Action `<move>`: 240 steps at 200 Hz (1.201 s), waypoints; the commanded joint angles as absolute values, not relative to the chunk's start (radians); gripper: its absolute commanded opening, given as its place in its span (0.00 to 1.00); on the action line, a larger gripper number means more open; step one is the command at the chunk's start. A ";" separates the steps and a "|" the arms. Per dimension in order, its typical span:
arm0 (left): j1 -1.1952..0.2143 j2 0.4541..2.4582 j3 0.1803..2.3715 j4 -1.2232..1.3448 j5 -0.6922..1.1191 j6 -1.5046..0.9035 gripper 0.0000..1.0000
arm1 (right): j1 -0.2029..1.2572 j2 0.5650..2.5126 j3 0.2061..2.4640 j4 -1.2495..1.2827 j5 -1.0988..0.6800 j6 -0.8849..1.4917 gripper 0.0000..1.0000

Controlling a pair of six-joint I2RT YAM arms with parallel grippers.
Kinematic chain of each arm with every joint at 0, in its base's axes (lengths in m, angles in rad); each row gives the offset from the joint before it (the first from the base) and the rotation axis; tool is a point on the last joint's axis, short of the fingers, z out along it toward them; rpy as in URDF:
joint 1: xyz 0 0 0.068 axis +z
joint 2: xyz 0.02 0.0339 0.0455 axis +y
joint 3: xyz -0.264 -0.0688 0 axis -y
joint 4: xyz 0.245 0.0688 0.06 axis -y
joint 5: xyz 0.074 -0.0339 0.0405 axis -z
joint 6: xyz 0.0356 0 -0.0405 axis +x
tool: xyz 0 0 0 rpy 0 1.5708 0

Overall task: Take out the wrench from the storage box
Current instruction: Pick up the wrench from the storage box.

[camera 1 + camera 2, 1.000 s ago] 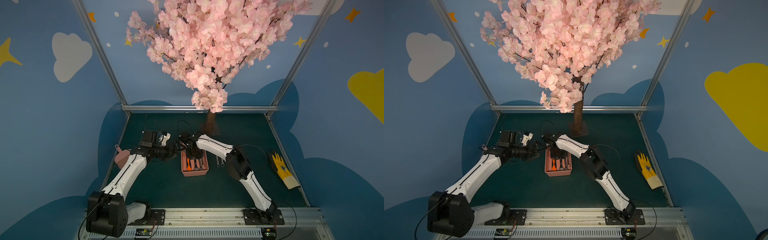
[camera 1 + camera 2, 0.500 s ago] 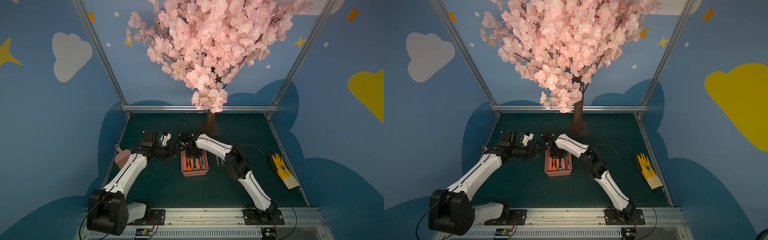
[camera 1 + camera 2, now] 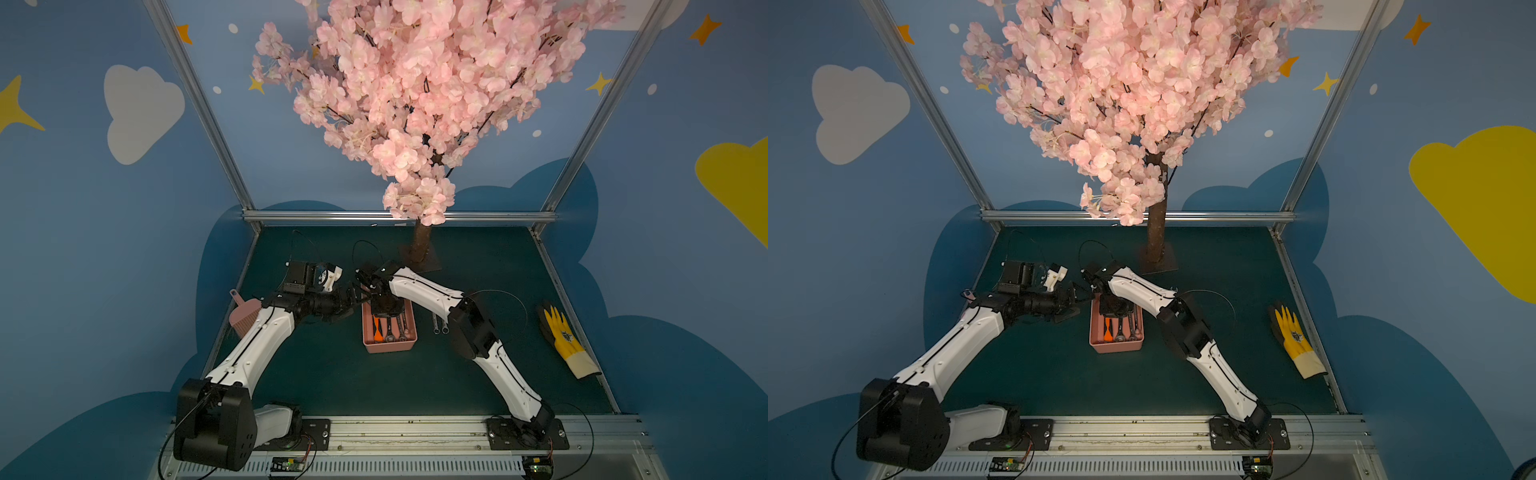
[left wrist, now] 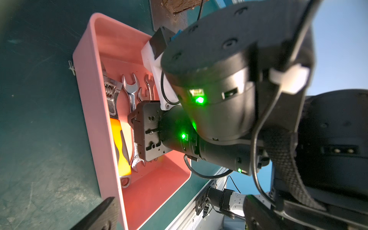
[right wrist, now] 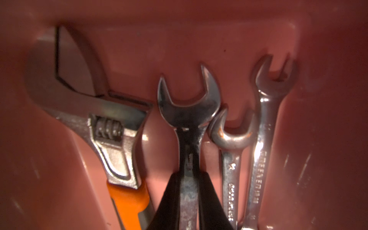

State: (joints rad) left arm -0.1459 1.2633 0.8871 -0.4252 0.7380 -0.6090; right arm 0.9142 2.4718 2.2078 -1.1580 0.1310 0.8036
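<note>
my right gripper [image 5: 189, 185] is clamped narrow around the shank of the open-ended wrench [image 5: 189, 107], which lies in the storage box [image 4: 89, 103] between the adjustable wrench [image 5: 111, 139] and two slimmer spanners [image 5: 231, 139], so the grasp looks made and next i need a straight lift clear of the walls.

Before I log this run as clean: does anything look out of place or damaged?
Nothing spilled or broken. A yellow glove lies alone at the mat's edge, far from the storage box, and one small wrench inside shows orange smears on its head.
</note>
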 commanded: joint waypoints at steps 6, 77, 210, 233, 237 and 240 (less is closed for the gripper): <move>-0.141 1.258 0.876 -0.422 0.756 -0.591 1.00 | 0.904 2.437 2.228 -1.184 0.178 0.802 0.00; -0.141 1.261 0.881 -0.429 0.752 -0.582 1.00 | 0.905 2.365 2.241 -1.191 0.180 0.785 0.00; -0.157 1.279 0.904 -0.410 0.768 -0.616 1.00 | 0.904 2.251 2.311 -1.294 0.216 0.734 0.00; -0.189 1.293 0.918 -0.395 0.756 -0.634 1.00 | 0.899 2.218 2.296 -1.313 0.245 0.723 0.00; -0.198 1.296 0.922 -0.390 0.754 -0.638 1.00 | 0.897 2.211 2.290 -1.319 0.256 0.723 0.00; -0.203 1.298 0.925 -0.385 0.751 -0.643 1.00 | 0.895 2.206 2.289 -1.327 0.263 0.724 0.00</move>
